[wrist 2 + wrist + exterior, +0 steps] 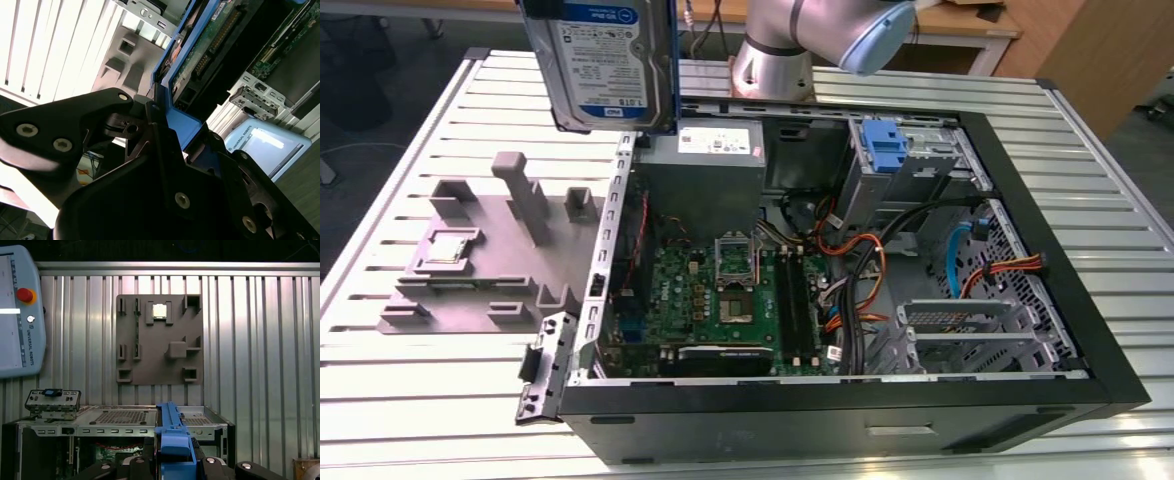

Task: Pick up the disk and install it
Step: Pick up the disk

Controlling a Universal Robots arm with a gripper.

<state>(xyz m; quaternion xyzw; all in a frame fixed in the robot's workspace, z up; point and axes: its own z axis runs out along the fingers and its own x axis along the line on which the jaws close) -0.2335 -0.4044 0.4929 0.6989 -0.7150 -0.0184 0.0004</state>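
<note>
The disk hangs upright in the air above the back-left corner of the open computer case, its white-and-blue label facing the exterior view. One of its blue rails runs edge-on between my black fingers. My gripper is shut on the disk. In the second wrist view the gripper clamps the blue rail, and the disk's green circuit-board side stretches away beyond it. Inside the case, at the back right, a drive bay holds a blue bracket.
The grey power-supply box sits at the back of the case, the motherboard lies on its floor, and cables cross the middle. A grey fixture plate lies on the slatted table at the exterior view's left. The arm's base stands behind the case.
</note>
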